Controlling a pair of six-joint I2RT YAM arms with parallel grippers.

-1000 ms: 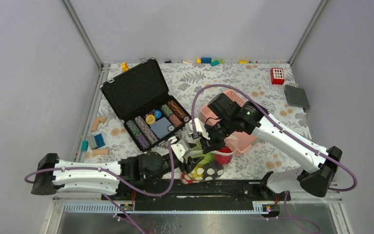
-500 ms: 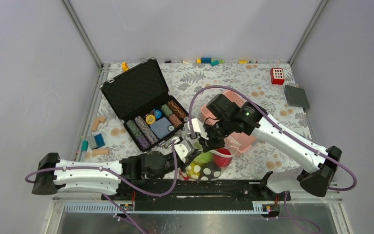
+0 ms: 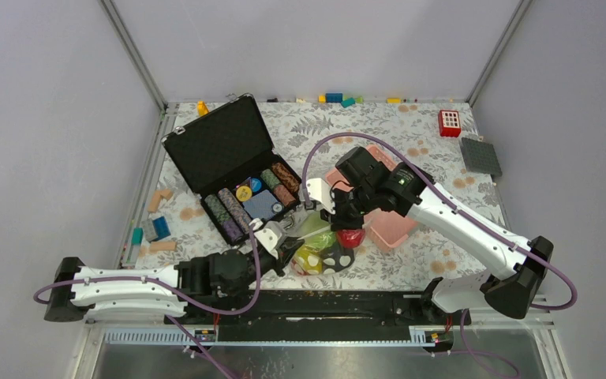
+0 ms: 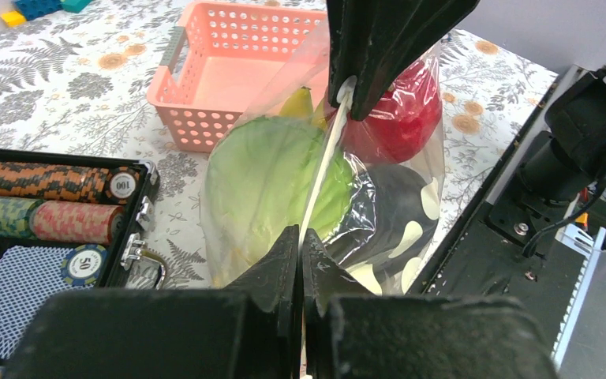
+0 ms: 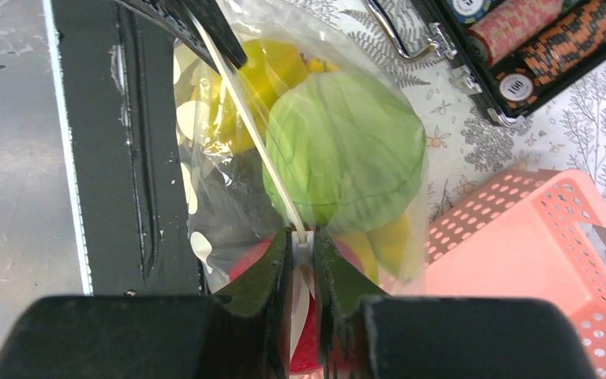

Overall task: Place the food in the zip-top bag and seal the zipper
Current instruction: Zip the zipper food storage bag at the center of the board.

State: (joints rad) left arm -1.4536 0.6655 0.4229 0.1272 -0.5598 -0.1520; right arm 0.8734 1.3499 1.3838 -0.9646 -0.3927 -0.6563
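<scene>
L gripper [image 4: 301, 234], R gripper [image 5: 304, 235] on 1 zipper [image 4: 322, 167]

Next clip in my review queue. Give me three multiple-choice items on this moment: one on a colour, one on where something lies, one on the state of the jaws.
1. The basket is: A pink; B blue; C grey.
2. The cabbage lies: A in the basket; B inside the zip-top bag; C on the floor.
3. The left jaws and right jaws are: A both shut on the zipper; B both open; C left open, right shut.

Key: 1 A, its perforated walls are pink. 2 B, both wrist views show clear plastic wrapped around it. 3 A, each wrist view shows its own jaws pinched on the pale strip, one at each end.
</scene>
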